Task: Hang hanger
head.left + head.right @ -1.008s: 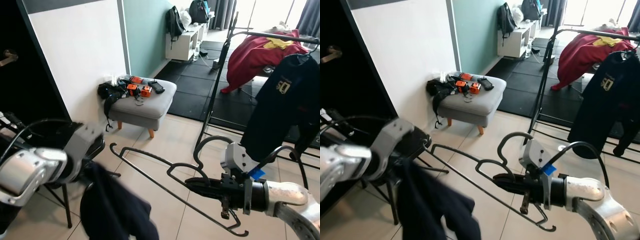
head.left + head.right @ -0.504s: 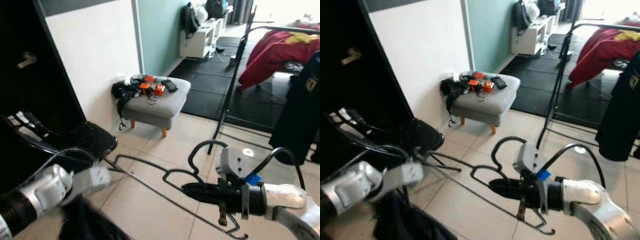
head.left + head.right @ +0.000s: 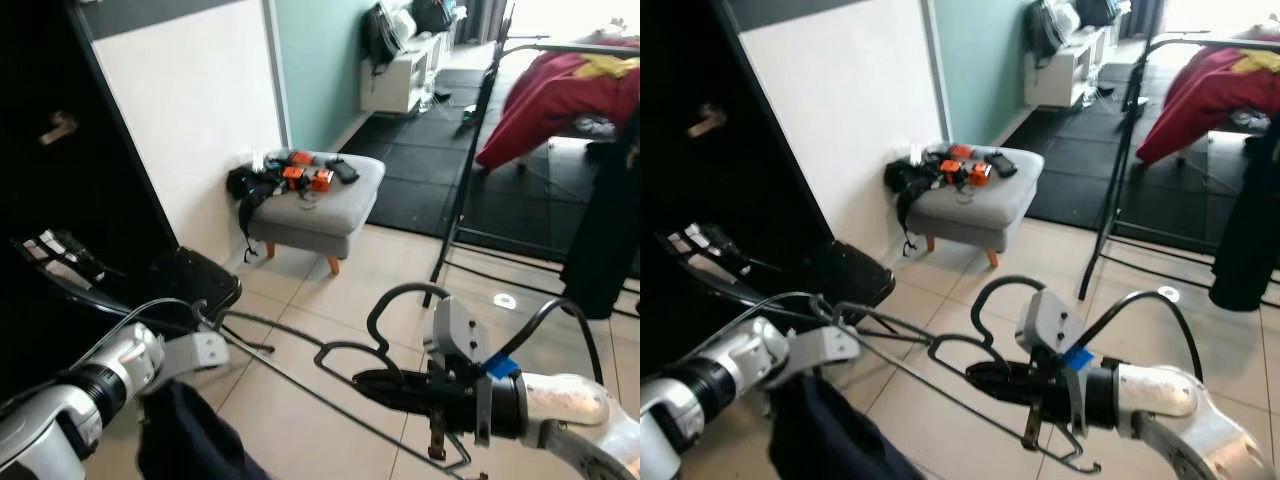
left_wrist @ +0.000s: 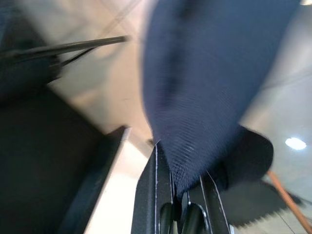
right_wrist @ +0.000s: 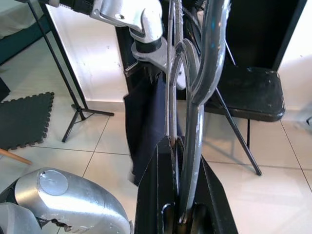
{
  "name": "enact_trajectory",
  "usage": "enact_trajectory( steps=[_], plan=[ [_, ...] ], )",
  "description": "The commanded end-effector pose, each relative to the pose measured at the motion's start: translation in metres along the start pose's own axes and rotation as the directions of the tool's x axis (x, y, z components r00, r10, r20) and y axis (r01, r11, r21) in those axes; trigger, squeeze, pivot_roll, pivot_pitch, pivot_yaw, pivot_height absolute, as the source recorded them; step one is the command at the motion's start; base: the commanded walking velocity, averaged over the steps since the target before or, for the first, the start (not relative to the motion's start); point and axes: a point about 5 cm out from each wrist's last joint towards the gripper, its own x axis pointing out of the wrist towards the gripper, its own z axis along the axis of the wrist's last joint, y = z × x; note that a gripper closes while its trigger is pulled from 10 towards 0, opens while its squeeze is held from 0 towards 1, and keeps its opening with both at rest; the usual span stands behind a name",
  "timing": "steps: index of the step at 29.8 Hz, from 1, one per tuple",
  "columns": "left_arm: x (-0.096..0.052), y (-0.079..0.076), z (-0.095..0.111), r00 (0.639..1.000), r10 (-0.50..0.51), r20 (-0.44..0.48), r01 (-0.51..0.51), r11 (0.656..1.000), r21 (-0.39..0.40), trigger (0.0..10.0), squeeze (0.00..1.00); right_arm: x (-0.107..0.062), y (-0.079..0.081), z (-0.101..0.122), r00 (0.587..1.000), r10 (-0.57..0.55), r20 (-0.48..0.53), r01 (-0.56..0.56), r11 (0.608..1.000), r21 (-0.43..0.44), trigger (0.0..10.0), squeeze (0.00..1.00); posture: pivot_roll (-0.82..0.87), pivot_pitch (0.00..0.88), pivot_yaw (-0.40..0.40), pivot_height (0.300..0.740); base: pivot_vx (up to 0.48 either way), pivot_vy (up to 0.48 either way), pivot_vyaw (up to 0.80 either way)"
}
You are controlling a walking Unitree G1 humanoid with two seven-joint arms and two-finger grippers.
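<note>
Left end effector (image 4: 183, 204) at about 8 o'clock in the head views, fingers pressed together on a fold of dark navy garment (image 3: 185, 440), which hangs limp below it. Just behind, a black folding chair (image 3: 195, 285) against the dark cabinet; white wall above. At 11 o'clock, well apart, a grey footstool (image 3: 315, 195) carrying orange-and-black gear. Centre frame: the black wire hanger (image 3: 330, 355), held roughly level, long bar running out toward 9 o'clock so that its far tip lies just beside the left wrist; the hook curls up at about 5 o'clock. Right end effector (image 3: 385, 385) at 5 o'clock, clamped on the hanger close under the hook; the right wrist view looks straight along the wire pinched between the two black fingers. Upper right, 1 to 2 o'clock, well apart: black clothes rack (image 3: 470, 130) with a red garment (image 3: 545, 90) lying behind it and a dark one (image 3: 605, 240) hanging at the frame edge. Judgement: garment not yet on the hanger, so the step in hand looks like threading a hanger arm into the cloth before any walk to the rack. To do it well: keep the right grip firm near the hook so the long bar does not swing, have the left lift and spread the cloth so an opening faces the wire tip, feed slowly, avoid snagging the chair.
</note>
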Motion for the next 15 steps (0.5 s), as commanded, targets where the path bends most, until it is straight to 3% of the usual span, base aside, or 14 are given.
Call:
enact_trajectory(
  steps=[1,2,5,6,10,12,13,14,15],
  plan=[
    [-0.002,0.002,-0.006,0.998,-0.037,-0.059,0.04,0.998,0.039,10.0,0.0,0.005,0.007,0.002,0.999,0.031,0.01,-0.031,1.0,0.003,10.0,0.0,-0.1,0.0,0.156,0.74,0.0,0.0,0.0],
    [-0.003,0.0,0.001,0.995,-0.103,0.0,0.103,0.993,-0.062,10.0,0.0,0.006,0.008,0.002,0.999,0.031,0.011,-0.031,0.999,0.005,10.0,0.0,-0.1,0.0,0.157,0.74,0.0,0.0,0.0],
    [-0.003,0.002,0.005,0.992,-0.123,0.022,0.124,0.99,-0.072,10.0,0.0,0.007,0.009,0.002,0.999,0.032,0.013,-0.032,0.999,0.006,10.0,0.0,-0.11,0.0,0.16,0.74,0.0,0.0,0.0],
    [-0.005,0.002,0.015,0.979,-0.169,0.118,0.186,0.97,-0.158,10.0,0.0,0.008,0.009,0.003,0.999,0.032,0.015,-0.032,0.999,0.007,10.0,0.0,-0.1,0.0,0.158,0.74,0.0,0.0,0.0],
    [-0.013,0.01,0.025,0.967,-0.138,0.216,0.18,0.965,-0.189,10.0,0.0,0.008,0.008,0.002,1.0,0.026,0.013,-0.026,1.0,0.006,10.0,0.0,-0.11,0.0,0.161,0.74,0.0,0.0,0.0],
    [-0.027,0.017,0.043,0.896,-0.135,0.423,0.294,0.894,-0.338,10.0,0.0,0.007,0.006,0.002,1.0,0.016,0.015,-0.016,1.0,0.004,10.0,0.0,-0.1,0.0,0.158,0.74,0.0,0.0,0.0],
    [-0.027,0.017,0.043,0.896,-0.135,0.423,0.294,0.894,-0.338,10.0,0.0,0.007,0.006,0.002,1.0,0.016,0.015,-0.016,1.0,0.004,10.0,0.0,-0.1,0.0,0.158,0.74,0.0,0.0,0.0],
    [-0.032,0.02,0.049,0.861,-0.123,0.493,0.341,0.859,-0.381,10.0,0.0,0.007,0.005,0.003,1.0,0.012,0.017,-0.012,1.0,0.004,10.0,0.0,-0.1,0.0,0.158,0.74,0.0,0.0,0.0],
    [-0.041,0.027,0.054,0.812,-0.063,0.58,0.386,0.804,-0.453,10.0,0.0,0.007,0.004,0.002,1.0,0.002,0.017,-0.003,1.0,0.006,10.0,0.0,-0.1,0.0,0.156,0.74,0.0,0.0,0.0]
  ],
)
